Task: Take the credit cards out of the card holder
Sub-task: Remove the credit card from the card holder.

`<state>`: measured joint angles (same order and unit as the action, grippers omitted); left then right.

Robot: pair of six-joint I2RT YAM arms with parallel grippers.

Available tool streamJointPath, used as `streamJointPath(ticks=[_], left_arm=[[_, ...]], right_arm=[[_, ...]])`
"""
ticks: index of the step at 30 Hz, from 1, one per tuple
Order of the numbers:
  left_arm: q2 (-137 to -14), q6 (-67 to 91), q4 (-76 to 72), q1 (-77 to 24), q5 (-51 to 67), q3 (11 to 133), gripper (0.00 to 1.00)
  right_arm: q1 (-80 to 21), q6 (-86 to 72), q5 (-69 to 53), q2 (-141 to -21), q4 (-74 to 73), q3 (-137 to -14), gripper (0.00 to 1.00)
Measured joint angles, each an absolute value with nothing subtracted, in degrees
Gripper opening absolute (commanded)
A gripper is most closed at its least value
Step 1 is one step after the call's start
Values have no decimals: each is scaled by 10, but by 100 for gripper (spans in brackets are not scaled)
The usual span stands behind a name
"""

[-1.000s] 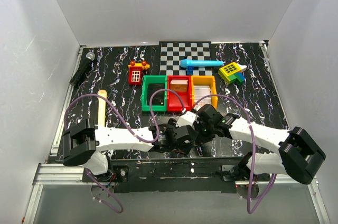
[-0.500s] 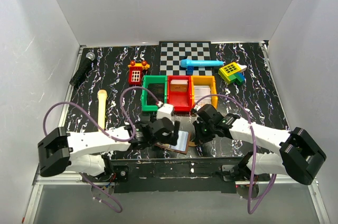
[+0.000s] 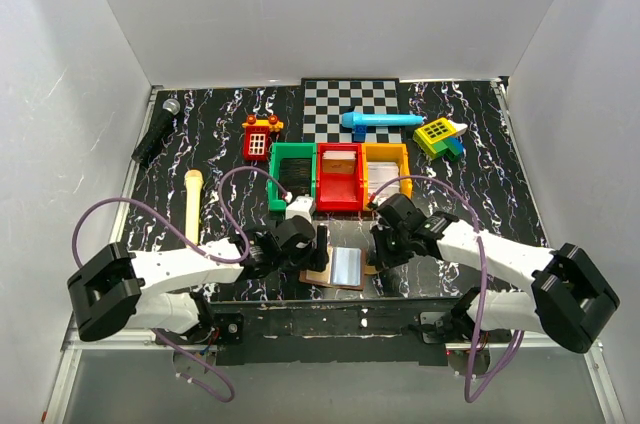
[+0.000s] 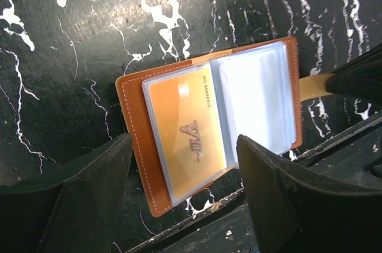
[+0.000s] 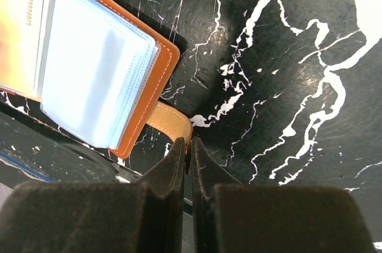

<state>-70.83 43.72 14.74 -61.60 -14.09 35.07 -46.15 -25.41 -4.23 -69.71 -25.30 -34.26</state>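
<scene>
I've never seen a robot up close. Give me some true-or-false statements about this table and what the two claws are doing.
1. The card holder lies open on the table. True.
2. An orange card sits in one of its clear sleeves. True.
3. The left gripper is clamped on that card. False: its fingers stand apart, holding nothing.
4. The right gripper pinches the holder's strap. True.
5. The card holder sits inside a bin. False: it lies in front of the red bin.

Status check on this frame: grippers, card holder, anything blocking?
Left gripper open above card holder. Right gripper shut on its strap. Holder lies open, orange card in sleeve. Nothing blocking.
</scene>
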Motion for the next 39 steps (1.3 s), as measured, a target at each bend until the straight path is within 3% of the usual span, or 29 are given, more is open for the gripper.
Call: streamJointPath(ticks=[5,10,13,16,19,23,29,35,39], left_arm=[[-725,450,146,-616,-139,336,69],[-686,459,166,-616,-144,321,70],[-645,462,176,-616,-151,322,70],[-610,463,180,-616,-152,322,67],[-573,460,147,-616,-132,315,62],[-559,456,76,-616,-85,294,52],[-624,456,38,-615,-58,293,29],[-664,479,45,-607,-60,265,21],[-672,489,43,-607,-63,256,21]], right_arm=[[-456,-251,-34,-682,-279,-354,43],[-455,-245,-18,-651,-338,-402,51],[-454,-241,-15,-623,-363,-445,46],[-454,-243,-41,-602,-351,-471,19],[-454,-269,-98,-593,-296,-457,11],[-454,-335,-180,-624,-180,-398,11],[-456,-408,-234,-706,-65,-347,24],[-470,-434,-244,-774,-3,-347,25],[-474,-439,-246,-801,15,-347,24]])
